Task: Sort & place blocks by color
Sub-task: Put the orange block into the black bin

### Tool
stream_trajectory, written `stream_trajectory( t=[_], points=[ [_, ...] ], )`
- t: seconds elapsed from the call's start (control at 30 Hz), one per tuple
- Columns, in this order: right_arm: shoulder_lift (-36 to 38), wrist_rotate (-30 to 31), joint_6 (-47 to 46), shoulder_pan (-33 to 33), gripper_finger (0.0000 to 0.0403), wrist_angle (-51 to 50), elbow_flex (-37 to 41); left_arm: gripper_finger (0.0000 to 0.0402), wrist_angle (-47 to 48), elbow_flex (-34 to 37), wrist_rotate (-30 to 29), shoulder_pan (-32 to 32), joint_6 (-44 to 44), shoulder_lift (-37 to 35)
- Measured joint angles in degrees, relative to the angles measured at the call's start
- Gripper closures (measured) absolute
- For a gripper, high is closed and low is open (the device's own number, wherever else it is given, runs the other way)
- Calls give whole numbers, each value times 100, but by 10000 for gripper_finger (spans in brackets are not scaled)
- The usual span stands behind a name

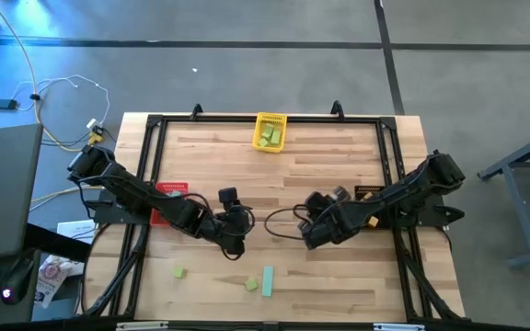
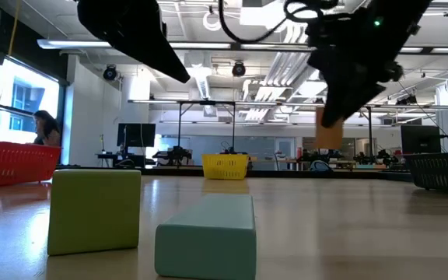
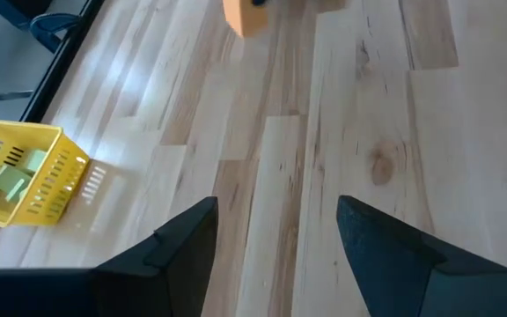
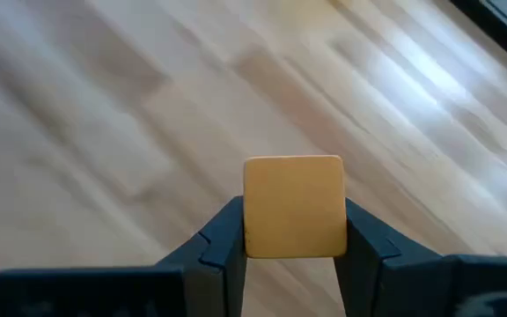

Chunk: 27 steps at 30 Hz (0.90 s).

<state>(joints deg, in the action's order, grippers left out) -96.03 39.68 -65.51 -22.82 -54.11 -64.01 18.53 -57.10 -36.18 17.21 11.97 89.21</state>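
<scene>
Looking across the counter (image 1: 339,276), we see the biggest risk in the bins. The yellow bin (image 1: 270,131), already holding light green blocks (image 1: 267,136), sits far out ahead of both sets of fingers, the red bin (image 1: 171,190) lies back behind our left fingers, and the black bin (image 1: 366,195) lies back behind our right ones. Carrying a block to the wrong bin would spoil the sort.

Next come our right fingers (image 4: 293,231), clamped on an orange cube (image 4: 294,206) and held clear above the wood. They pinch only its lower sides, so a quick swing could let it twist or slip out.

Our left fingers (image 3: 275,231) stand wide apart with nothing between them, the orange cube showing ahead of them. If both arms move inward, they could collide.

Smallest are the loose pieces near the counter's front edge: two light green cubes (image 1: 179,272) and a teal bar (image 1: 268,281). A careless sweep could knock them off.
</scene>
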Motion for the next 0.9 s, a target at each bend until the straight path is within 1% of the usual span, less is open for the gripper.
stream_trajectory(
  t=[0.2, 0.37, 0.53, 0.67, 0.8, 0.9],
  points=[
    [0, 5, -1383, -106, 300, -1242, 0, 186, 39, 0, -1, 0, 3, 0],
    [0, -124, -2265, -236, 300, -2151, -2, 186, 56, 0, 0, 0, -2, 0],
    [0, -637, -2882, -384, 300, -3038, -2, 186, 58, 0, 0, 0, -4, 0],
    [1, -1312, -3244, -467, 300, -3625, -3, 185, 60, 0, -2, 0, -7, 0],
    [50, -1651, -3082, -467, 300, -3589, -4, 186, 58, 0, 0, 0, -2, 0],
    [46, -2028, -2977, -420, 300, -3583, -4, 186, 58, 0, 0, 0, 0, 0]
  ],
)
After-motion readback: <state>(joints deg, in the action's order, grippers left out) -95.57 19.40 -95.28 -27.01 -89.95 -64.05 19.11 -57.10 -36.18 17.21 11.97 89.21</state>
